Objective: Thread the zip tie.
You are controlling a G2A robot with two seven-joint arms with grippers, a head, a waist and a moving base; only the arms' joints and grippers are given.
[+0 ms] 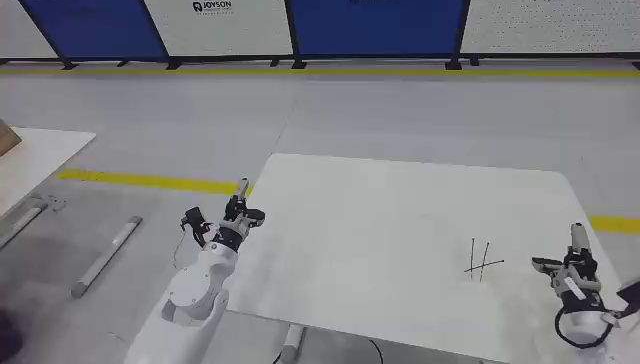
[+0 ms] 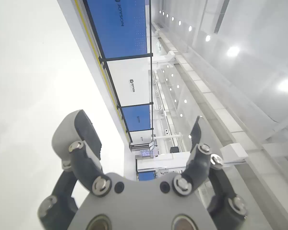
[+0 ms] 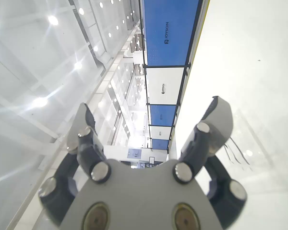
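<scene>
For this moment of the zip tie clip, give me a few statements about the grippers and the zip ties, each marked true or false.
1. The left gripper and the right gripper are both open and empty. True.
2. The zip ties lie closer to the left gripper than to the right gripper. False: they lie near the right gripper, and the left gripper is at the opposite edge of the table.
3. The zip ties lie flat on the white table, crossing one another. True.
4. The right gripper's fingers are shut on a zip tie. False: the fingers are spread apart, and the zip ties lie on the table beside them.
</scene>
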